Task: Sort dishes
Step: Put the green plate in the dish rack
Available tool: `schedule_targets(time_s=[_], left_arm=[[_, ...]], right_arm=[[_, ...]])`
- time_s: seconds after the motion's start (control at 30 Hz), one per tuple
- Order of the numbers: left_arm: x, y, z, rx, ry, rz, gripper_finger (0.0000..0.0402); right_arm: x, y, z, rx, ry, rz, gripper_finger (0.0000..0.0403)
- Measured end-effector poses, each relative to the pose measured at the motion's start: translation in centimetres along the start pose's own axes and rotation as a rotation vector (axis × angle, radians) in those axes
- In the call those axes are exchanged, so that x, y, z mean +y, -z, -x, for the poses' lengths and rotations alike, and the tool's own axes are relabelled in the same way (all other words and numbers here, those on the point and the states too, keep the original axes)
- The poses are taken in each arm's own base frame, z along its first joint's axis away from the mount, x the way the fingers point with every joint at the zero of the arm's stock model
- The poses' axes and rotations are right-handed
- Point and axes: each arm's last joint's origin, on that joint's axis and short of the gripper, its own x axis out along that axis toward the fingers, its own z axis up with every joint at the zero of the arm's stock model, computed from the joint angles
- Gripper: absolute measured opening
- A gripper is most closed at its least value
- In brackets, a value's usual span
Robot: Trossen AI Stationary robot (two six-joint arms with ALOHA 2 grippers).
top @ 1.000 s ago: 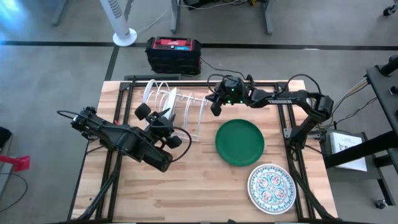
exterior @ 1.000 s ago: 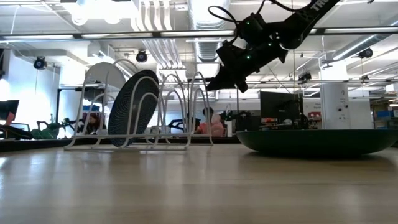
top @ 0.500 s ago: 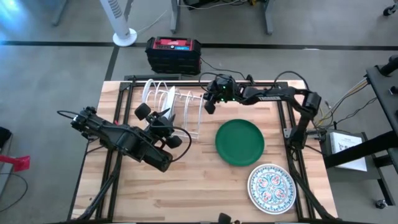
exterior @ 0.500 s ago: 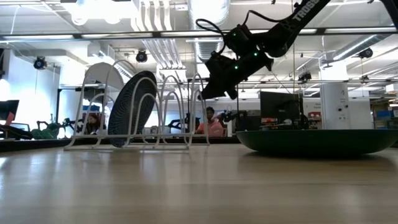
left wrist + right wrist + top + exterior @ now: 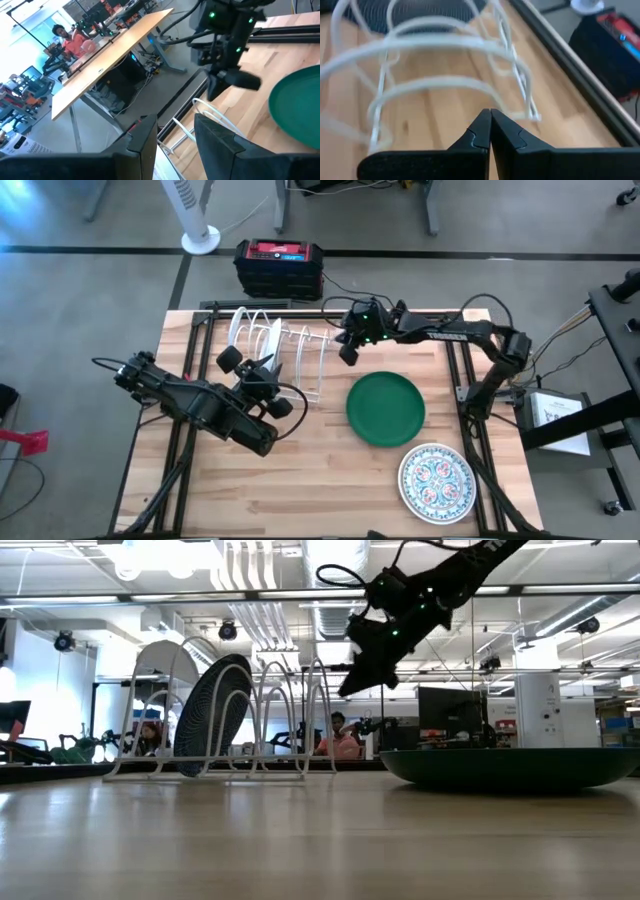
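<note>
Now | right gripper (image 5: 347, 356): pinched together, empty, beside wire rack (image 5: 285, 345) | green plate (image 5: 385, 409) near

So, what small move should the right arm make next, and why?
Probably swing back to the green plate and open. The right gripper hangs shut and empty beside the white wire rack, while that plate lies flat on the table, not yet racked.

Standing on the wooden table (image 5: 300, 470): white wire rack (image 5: 290, 350). Sitting behind on the floor: red-topped black box (image 5: 279, 268), white fan base (image 5: 200, 240).
</note>
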Motion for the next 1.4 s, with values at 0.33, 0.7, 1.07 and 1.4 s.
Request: schedule_targets(time_s=[0.33, 0.7, 1.07, 1.4], left_arm=[[0.0, -0.1, 0.0, -0.001, 0.001, 0.012, 0.0119], [-2.3, -1.1, -0.5, -0.018, 0.062, 0.049, 0.0119], [-7.2, -1.2, -2.4, 0.038, 0.175, 0.072, 0.0119], [-14.7, 0.3, -6.7, 0.109, 0.387, -0.225, 0.0119]], right_arm=[[1.6, 3.5, 7.4, 0.075, -0.009, -0.033, 0.0000], [3.9, 9.1, 14.7, -0.079, -0.057, -0.075, 0.0000], [3.9, 13.3, 15.1, 0.012, -0.050, -0.181, 0.0000], [4.0, 14.1, 15.9, 0.059, -0.044, -0.183, 0.0000]])
